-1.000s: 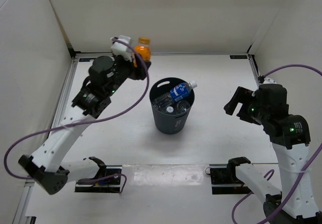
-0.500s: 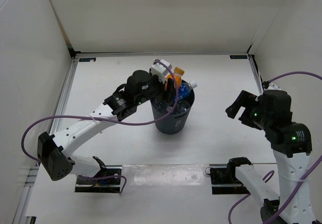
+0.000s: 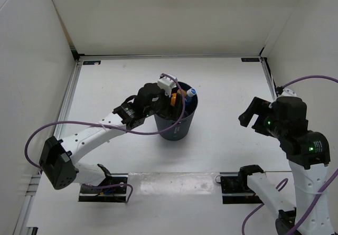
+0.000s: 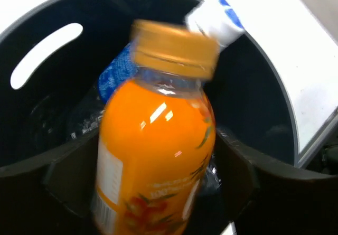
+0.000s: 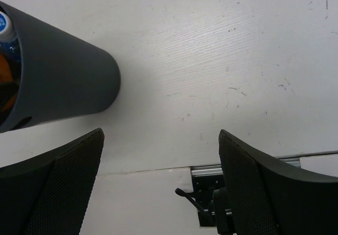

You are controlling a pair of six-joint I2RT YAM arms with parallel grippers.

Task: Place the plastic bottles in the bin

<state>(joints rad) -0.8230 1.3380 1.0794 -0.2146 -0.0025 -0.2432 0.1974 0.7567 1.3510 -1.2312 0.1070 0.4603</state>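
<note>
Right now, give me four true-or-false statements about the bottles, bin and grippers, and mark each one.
1. The orange bottle sits between the fingers of the left gripper, above the open bin. True.
2. The bin lies tipped on its side. False: it stands upright.
3. The right gripper is open and holds nothing. True.
4. The blue-label bottle lies outside, beside the bin. False: it is inside the bin, cap near the rim.
</note>
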